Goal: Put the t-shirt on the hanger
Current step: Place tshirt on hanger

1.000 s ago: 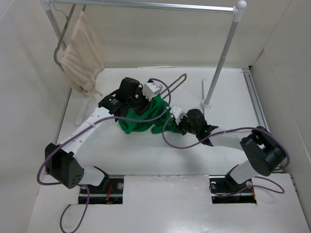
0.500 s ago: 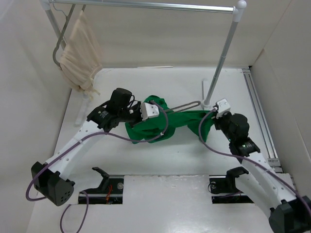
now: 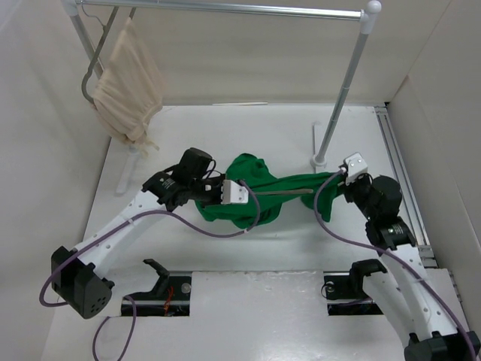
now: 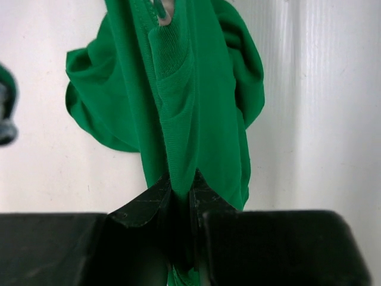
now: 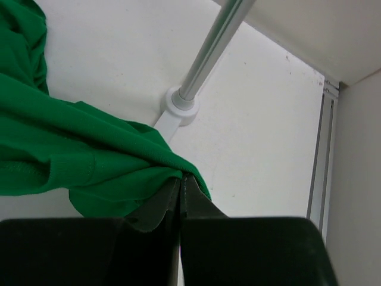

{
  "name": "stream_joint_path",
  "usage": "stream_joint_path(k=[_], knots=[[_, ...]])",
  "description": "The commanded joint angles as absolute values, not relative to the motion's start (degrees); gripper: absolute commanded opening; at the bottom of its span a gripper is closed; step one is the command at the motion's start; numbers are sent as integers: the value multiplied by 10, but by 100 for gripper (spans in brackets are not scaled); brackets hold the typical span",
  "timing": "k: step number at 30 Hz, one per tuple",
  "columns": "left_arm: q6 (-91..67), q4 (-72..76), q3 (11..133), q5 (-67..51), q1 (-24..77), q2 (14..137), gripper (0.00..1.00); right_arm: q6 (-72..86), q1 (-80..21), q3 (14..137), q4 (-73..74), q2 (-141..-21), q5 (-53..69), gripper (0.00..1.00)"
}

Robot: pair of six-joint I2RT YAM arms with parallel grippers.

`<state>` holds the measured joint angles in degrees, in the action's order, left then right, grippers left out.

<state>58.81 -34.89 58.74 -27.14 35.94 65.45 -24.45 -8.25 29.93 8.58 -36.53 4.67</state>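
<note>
The t-shirt point(image 3: 274, 183) is bright plain green, rumpled into a thick band and drawn out sideways over the middle of the white table point(image 3: 263, 128). A thin greyish bar of the hanger point(image 3: 289, 192) runs along it. The left gripper point(image 4: 181, 189) is clamped on a gathered fold. The right gripper point(image 5: 180, 180) pinches the shirt's far edge, near the rack post's base point(image 5: 177, 107).

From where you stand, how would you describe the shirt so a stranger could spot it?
Find the white table under the metal rail. At its middle, the t-shirt is stretched between the left gripper and the right gripper, each pinching an end. It is the only bright green thing, unlike the beige garment hanging from the rail's left end.
</note>
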Motion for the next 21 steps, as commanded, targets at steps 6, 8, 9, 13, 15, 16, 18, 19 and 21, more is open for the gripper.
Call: stream_joint_path(k=[6,8,9,13,15,16,18,19,21], knots=[[477,-326,598,-180,367,703,0,-325,-69,354,84,-314,154,0],[461,-314,606,-185,367,703,0,-330,-69,360,108,-314,168,0],[441,-308,606,-185,367,703,0,-330,-69,360,115,-314,173,0],[426,-274,606,-155,367,703,0,-344,-69,380,140,-324,206,0],[432,-261,599,-116,367,703,0,-344,-69,388,140,-324,215,0],[432,-251,590,-97,367,703,0,-344,-69,388,140,-331,222,0],[427,-223,584,-47,367,698,0,-344,-69,410,153,-344,228,0],[427,-215,584,-35,367,698,0,-344,-69,417,165,-351,228,0],[427,-194,578,-25,367,685,0,-349,-69,427,178,-372,228,0]])
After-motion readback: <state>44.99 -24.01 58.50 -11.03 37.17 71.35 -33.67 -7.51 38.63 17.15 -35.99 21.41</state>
